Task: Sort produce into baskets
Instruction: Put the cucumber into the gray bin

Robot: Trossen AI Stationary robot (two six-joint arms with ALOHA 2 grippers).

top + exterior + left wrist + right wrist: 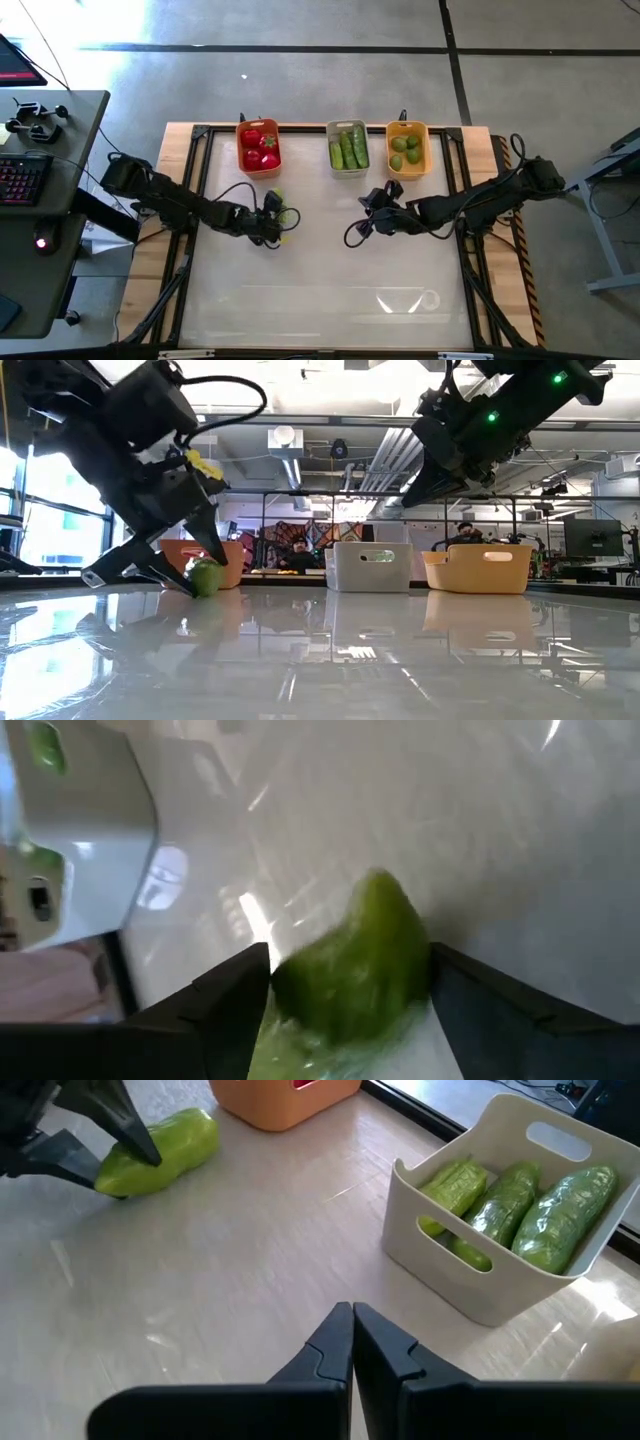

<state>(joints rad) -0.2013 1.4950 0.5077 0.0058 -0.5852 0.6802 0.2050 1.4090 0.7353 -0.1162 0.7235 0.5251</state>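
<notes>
A short pale-green cucumber (175, 1142) lies on the white table, left of the middle. My left gripper (350, 990) slants down over one end of it, open, one finger on either side. My right gripper (352, 1315) hangs shut above the table in front of the grey basket (347, 165), touching nothing. Three baskets stand along the far edge. The red one (243, 150) holds tomatoes, the grey one holds cucumbers (520, 1205), and the yellow one (424, 150) holds limes. My left gripper has its two fingers (235, 995) close against the sides of the cucumber's near end (300, 975), slanting down from the table's left. Whether they touch it I cannot tell. The cucumber lies flat on the table.
A black frame rail (200, 180) runs around the white tabletop. There is bare table in front of both grippers toward the near edge. A desk with a keyboard (20, 180) stands beyond the table's left side.
</notes>
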